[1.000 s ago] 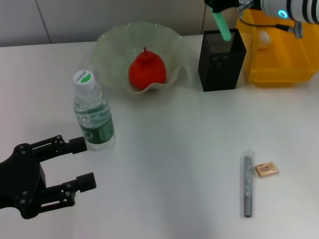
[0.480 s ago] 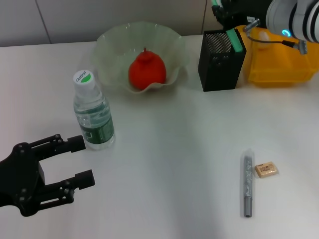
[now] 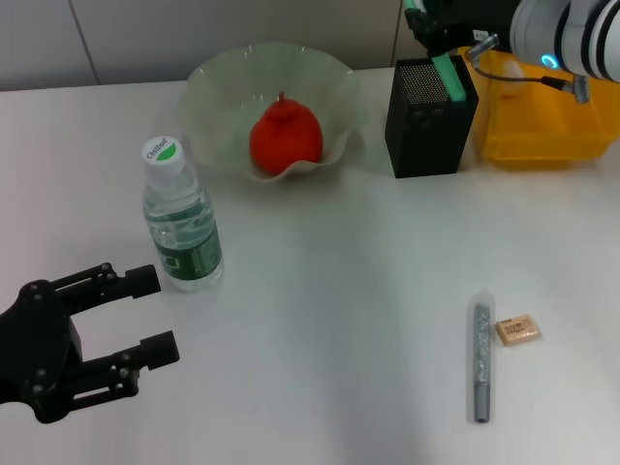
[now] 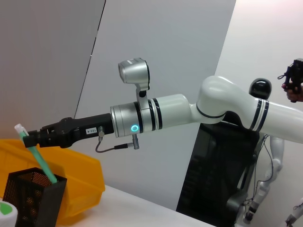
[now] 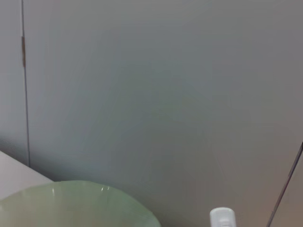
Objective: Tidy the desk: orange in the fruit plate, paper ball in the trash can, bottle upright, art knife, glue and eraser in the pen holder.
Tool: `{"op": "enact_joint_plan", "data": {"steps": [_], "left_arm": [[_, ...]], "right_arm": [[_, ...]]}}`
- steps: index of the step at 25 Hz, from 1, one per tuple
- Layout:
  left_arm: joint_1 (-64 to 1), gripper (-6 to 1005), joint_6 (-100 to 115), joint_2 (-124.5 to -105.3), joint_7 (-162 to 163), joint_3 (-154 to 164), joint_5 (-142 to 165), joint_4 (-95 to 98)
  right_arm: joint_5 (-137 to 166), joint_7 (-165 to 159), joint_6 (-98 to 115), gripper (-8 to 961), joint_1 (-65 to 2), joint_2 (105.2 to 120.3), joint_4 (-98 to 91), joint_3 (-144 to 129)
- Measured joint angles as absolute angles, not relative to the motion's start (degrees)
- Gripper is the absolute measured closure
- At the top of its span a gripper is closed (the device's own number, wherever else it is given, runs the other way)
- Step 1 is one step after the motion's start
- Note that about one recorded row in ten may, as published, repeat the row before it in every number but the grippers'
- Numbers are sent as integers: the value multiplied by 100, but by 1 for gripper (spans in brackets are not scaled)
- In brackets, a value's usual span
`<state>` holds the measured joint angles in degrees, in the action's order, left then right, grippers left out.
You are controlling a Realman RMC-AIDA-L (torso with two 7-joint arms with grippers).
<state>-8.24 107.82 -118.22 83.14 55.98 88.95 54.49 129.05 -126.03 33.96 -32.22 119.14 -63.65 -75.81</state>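
Right pincer (image 3: 433, 27) is up at the far right edge of the table, clenched on the green glue stick (image 3: 446, 76), which leans tilted with its lower end inside the pen holder (image 3: 429, 121). Trash can (image 3: 542, 111) sits just beside the holder, on its right, with the paper ball (image 3: 514, 68) showing inside it. Fruit plate (image 3: 208, 92) is at the far edge toward the middle, the orange (image 3: 286, 136) lying in it.

Bottle (image 3: 181, 221) stands upright toward the left side, cap up. Left pincer (image 3: 131, 315) hangs well above the table by the near left corner, released, fingers spread, close to the bottle but not touching.

Biggest open stretch is the middle of the table. Near right area has the art knife (image 3: 480, 360) lying flat with the eraser (image 3: 515, 330) just beside it, both well apart from everything else.

Left wrist view gives the side-on look: the right pincer (image 4: 34, 138) gripping the glue stick (image 4: 40, 161) near its white top, slanting into the pen holder (image 4: 32, 201), trash can (image 4: 80, 179) behind. Right wrist view only catches wall, the plate's rim (image 5: 75, 196) and a white cap (image 5: 222, 218) at the edge.
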Motion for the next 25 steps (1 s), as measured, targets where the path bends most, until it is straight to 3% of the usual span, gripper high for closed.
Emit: {"op": "enact_joint_plan", "data": {"steps": [17,25], "left_arm": [[-828,257,10784,-11821,8314,5598,8894,5440],[-793,257,10783,-11822,8314,5590,8881,5413]], "right_arm": [[12895,-12684,3511,677,-3171,11909,-6356,-7558],[13185,-14001,5483,682,-2898,11898,-7869,-7322]]}}
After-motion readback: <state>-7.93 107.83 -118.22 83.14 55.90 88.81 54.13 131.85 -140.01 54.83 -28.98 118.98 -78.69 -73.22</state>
